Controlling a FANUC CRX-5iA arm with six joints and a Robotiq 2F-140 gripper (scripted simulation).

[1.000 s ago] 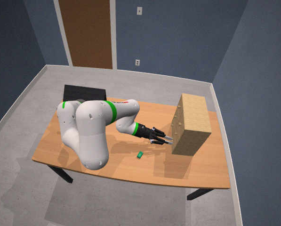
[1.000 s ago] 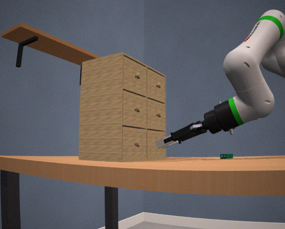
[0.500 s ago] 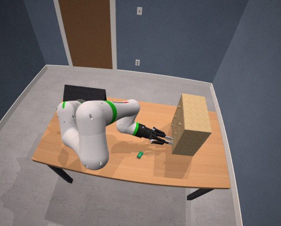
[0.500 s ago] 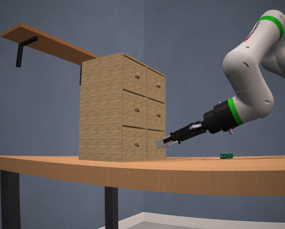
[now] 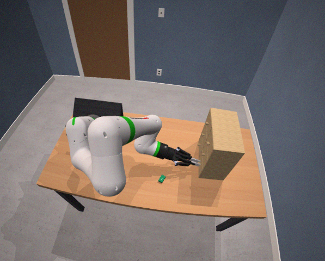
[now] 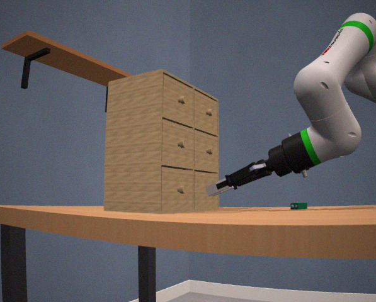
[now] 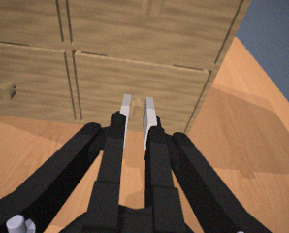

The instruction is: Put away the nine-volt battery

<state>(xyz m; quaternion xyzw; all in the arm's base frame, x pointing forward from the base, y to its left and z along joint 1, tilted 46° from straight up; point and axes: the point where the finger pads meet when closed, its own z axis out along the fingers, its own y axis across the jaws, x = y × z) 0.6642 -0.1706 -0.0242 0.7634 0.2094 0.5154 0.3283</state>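
Observation:
The small wooden chest [image 5: 224, 135] [image 6: 132, 139] [image 7: 135, 39] stands on the table [image 5: 157, 202] [image 6: 213, 234] with its six drawers all pushed in. My gripper [image 5: 197, 162] [image 6: 212, 190] [image 7: 137, 106] reaches low and slanting downward to the chest's front. Its fingertips are closed in on the small knob [image 7: 136, 104] of the bottom drawer, the right one in the wrist view. The green nine-volt battery [image 5: 162, 178] [image 6: 298, 205] lies on the table behind and below the gripper, a short way from the chest's front. The drawers' contents are hidden.
The neighbouring bottom drawer's knob [image 7: 5, 90] shows to the left in the wrist view. A wall shelf [image 6: 51, 55] hangs behind the chest. A black box [image 5: 97, 107] stands behind the arm's base. The table's edge runs close to the right of the chest.

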